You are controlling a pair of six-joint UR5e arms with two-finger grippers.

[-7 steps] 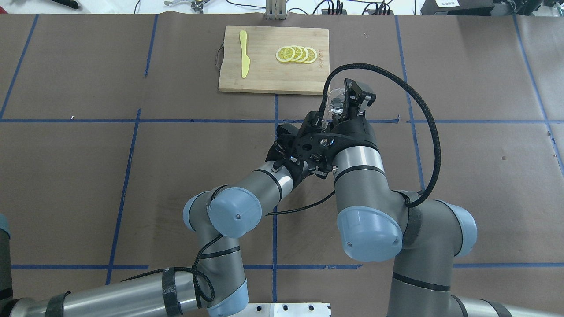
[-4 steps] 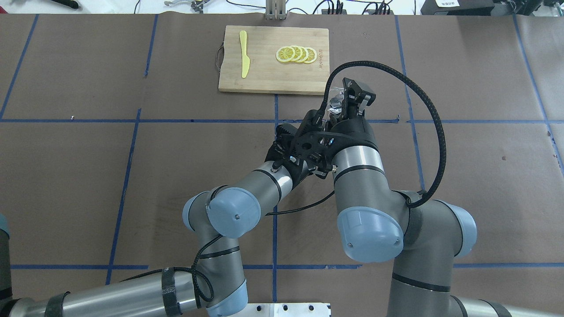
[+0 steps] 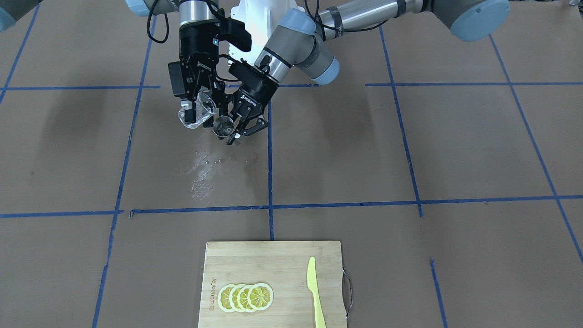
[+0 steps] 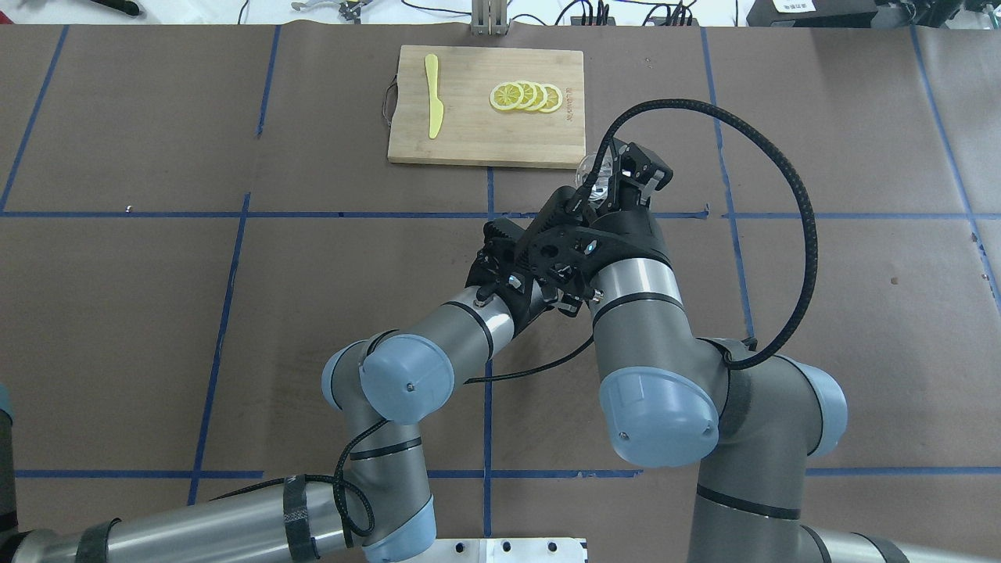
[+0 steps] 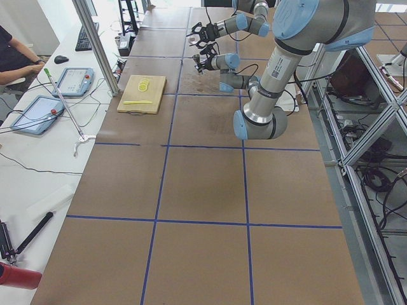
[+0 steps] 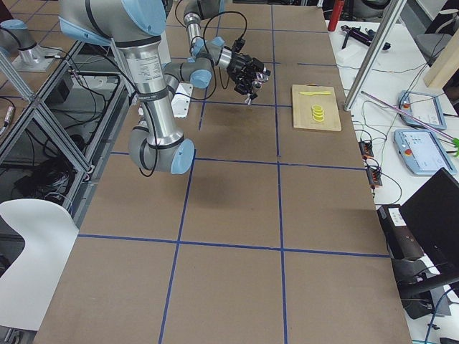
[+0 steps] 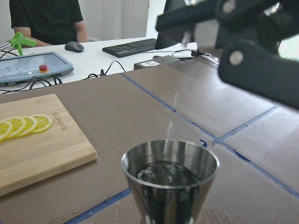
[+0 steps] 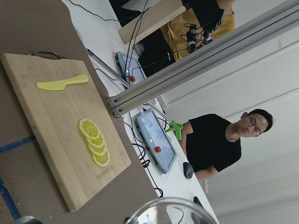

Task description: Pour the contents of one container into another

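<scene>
Brown paper table (image 3: 455,150) crossed by blue tape (image 3: 346,203). Upper left in the front view, the right gripper (image 3: 196,107) clamps a tilted clear glass cup (image 3: 193,119); a thin stream (image 7: 170,122) drops into the shiny steel jigger (image 7: 170,186), part-filled, clasped by the left gripper (image 3: 233,128).

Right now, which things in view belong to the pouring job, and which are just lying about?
Job:
glass cup, tipped in the right jaws
steel jigger, held in the left jaws
liquid in the jigger

Lying about:
cutting board
lemon slices and yellow knife on it
wet splashes on the table
</scene>
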